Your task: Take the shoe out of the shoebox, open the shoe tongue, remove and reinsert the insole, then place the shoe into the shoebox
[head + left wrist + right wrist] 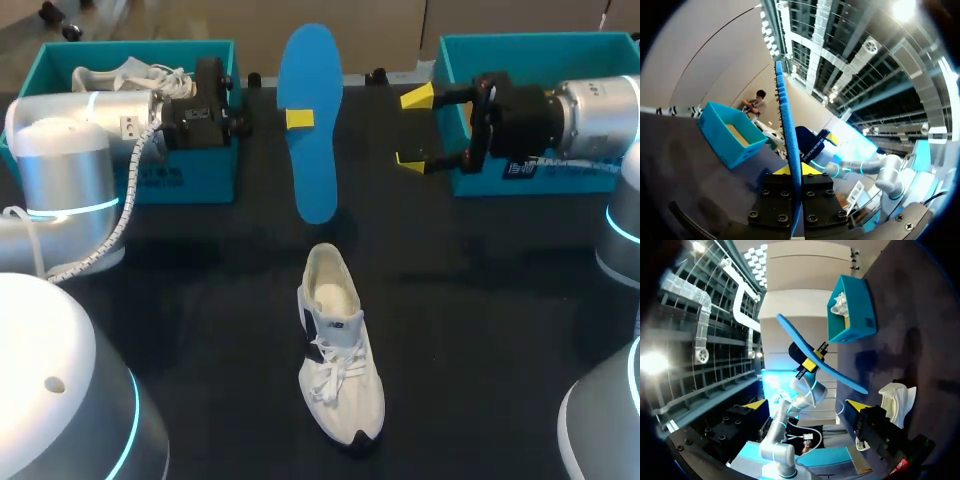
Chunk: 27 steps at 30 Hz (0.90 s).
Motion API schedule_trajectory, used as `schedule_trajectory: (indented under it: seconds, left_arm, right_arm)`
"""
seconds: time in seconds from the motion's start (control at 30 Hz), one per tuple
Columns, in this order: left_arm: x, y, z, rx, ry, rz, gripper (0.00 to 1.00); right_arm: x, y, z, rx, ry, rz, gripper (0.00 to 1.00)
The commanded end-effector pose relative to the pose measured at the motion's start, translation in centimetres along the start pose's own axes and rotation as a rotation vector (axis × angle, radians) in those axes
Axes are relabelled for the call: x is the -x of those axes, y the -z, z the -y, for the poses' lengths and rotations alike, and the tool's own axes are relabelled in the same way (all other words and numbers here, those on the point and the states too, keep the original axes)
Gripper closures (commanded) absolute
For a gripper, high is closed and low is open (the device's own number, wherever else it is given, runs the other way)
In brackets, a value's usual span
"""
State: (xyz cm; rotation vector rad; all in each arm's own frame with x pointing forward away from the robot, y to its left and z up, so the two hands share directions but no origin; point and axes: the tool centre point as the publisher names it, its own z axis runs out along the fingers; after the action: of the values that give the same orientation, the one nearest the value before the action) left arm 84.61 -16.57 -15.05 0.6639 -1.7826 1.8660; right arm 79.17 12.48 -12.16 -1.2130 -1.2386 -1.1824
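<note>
Above table (200,300): left gripper (298,118) pinching blue insole (312,170); right gripper (414,130) fingers spread wide, empty.

On the black table (480,330), the left box (190,175) holds a second shoe (125,75).

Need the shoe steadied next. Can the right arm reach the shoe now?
Probably yes. The right fingers are open and empty, the shoe lies in the open, and the insole in the left fingers is held up beyond it, not over it.

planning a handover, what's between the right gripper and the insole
Nothing: in the head view only bare black table shows between the open right gripper and the raised insole.
</note>
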Motion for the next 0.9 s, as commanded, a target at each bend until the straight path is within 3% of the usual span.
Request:
schedule_trajectory:
  seconds: [0.03,0.43,0.63,0.9]
  left_arm:
    - [0.7,0.0,0.0,0.042,-0.681,0.053,1.00]
    - [0.7,0.0,0.0,0.042,-0.681,0.053,1.00]
    - [-1.0,0.7,0.2,0.111,-0.964,-0.021,1.00]
    - [-2.1,1.6,-0.3,0.115,-1.160,-0.092,1.00]
  right_arm:
    - [0.0,-0.2,-0.1,0.000,-0.001,0.001,0.00]
    - [0.0,-0.2,-0.1,0.000,-0.001,0.001,0.00]
    - [0.0,-0.2,-0.1,0.000,-0.001,0.001,0.00]
    - [0.0,-0.2,-0.1,0.000,-0.001,0.001,0.00]
